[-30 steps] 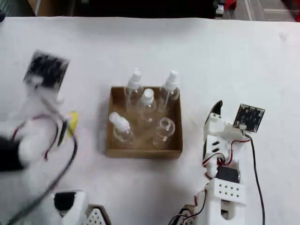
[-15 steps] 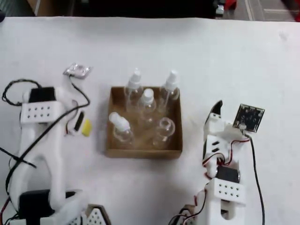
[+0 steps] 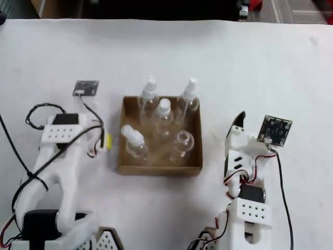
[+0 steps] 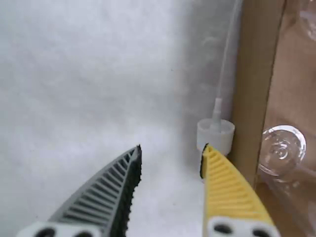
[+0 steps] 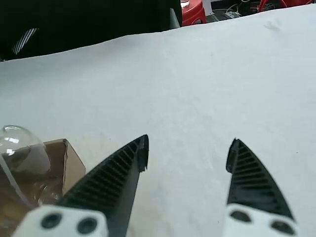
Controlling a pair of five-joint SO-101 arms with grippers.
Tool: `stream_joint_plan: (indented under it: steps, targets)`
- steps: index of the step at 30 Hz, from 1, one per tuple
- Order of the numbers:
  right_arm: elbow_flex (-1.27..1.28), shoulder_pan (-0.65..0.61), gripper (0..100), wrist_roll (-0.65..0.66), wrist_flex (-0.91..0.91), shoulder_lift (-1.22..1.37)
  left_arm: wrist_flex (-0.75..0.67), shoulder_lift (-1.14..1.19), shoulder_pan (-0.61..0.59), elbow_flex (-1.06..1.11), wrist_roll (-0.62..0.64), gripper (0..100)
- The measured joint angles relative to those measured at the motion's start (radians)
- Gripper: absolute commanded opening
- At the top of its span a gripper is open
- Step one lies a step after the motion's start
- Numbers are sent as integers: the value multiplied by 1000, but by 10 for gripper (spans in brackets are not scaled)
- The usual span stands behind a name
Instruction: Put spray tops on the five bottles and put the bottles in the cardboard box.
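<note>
The cardboard box (image 3: 120,167) stands mid-table and holds all five clear bottles. Three at the back, such as the one at the far left (image 3: 149,97), and one at the front left (image 3: 133,141) wear white spray tops. The front right bottle (image 3: 182,142) has a bare neck. A loose spray top (image 4: 215,135) with its long tube lies on the table against the box's outer left wall (image 4: 255,84). My left gripper (image 4: 172,148) is open just short of it, yellow finger (image 3: 107,140) beside the box. My right gripper (image 5: 188,141) is open and empty, right of the box (image 5: 63,154).
White tablecloth all around. A small square circuit board (image 3: 86,87) on a wire is mounted on the left arm, and another board (image 3: 276,130) sits by the right arm (image 3: 244,166). Cables trail along the left arm. Dark floor lies past the table's far edge.
The left arm has swung in from the far left towards the box's left wall and now sits low beside it. The right arm, box and bottles have not moved.
</note>
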Motion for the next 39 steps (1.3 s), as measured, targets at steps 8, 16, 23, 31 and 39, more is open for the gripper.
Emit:
stream_joint_plan:
  steps: [8, 16, 23, 31, 39]
  targets:
    - [0, -29, 233, 58, 0, 0, -58, 0, 61, 8, 2, 188]
    - [0, -29, 233, 68, 0, 0, -87, 0, 64, 8, 2, 188]
    - [0, -28, 233, 68, 0, 0, -133, 0, 64, 68, 6, 188]
    - [0, -29, 233, 68, 0, 0, -186, -3, 64, 109, 8, 188]
    - [0, -29, 233, 68, 0, 0, -176, -3, 20, 109, 5, 188]
